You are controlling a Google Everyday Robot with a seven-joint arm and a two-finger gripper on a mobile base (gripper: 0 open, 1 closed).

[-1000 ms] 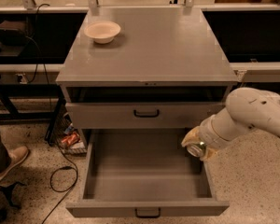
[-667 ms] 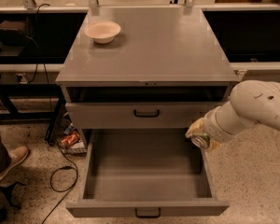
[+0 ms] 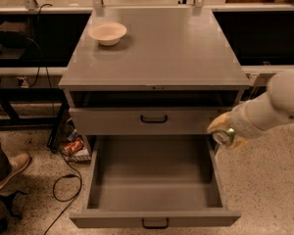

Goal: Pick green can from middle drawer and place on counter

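Observation:
My gripper (image 3: pixel 225 132) is at the right of the cabinet, just above the right wall of the open middle drawer (image 3: pixel 154 192), level with the front of the partly open top drawer. It is shut on the green can (image 3: pixel 229 135), of which only a silver end and a bit of green show between the pale fingers. The can is held in the air, clear of the drawer. The drawer's grey floor is bare. The counter (image 3: pixel 157 48) lies above and to the left of the gripper.
A cream round bowl (image 3: pixel 107 33) sits at the counter's back left. A partly open drawer with a black handle (image 3: pixel 154 118) is above the open drawer. A person's shoe (image 3: pixel 10 170) and a cable (image 3: pixel 63 185) are on the floor at left.
The gripper has risen and moved right with the can, from inside the drawer's right side to above its right wall.

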